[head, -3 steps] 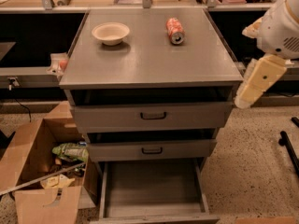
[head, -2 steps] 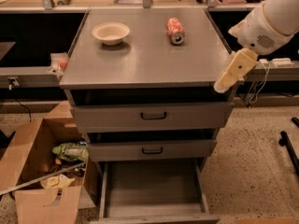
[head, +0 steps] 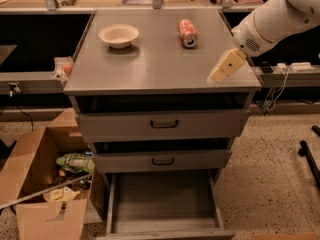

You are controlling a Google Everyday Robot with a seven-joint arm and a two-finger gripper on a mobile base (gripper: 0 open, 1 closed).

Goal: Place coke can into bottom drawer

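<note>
The coke can (head: 187, 32) lies on its side on the grey cabinet top (head: 155, 64), toward the back right, with a silver end facing me. The bottom drawer (head: 162, 204) is pulled out at the foot of the cabinet, a shallow grey tray with nothing in it. My gripper (head: 221, 73), cream-coloured on a white arm, hangs over the right front part of the cabinet top. It is to the right of the can and nearer to me, apart from it and holding nothing that I can see.
A white bowl (head: 118, 35) sits on the cabinet top at the back left. The two upper drawers (head: 164, 124) with black handles are shut. An open cardboard box (head: 42, 184) with clutter stands on the floor to the left. Cables and a black leg are at the right.
My arm has swung left and down, from beside the cabinet's right side to over the right front part of its top. The can, bowl and drawers have not moved.
</note>
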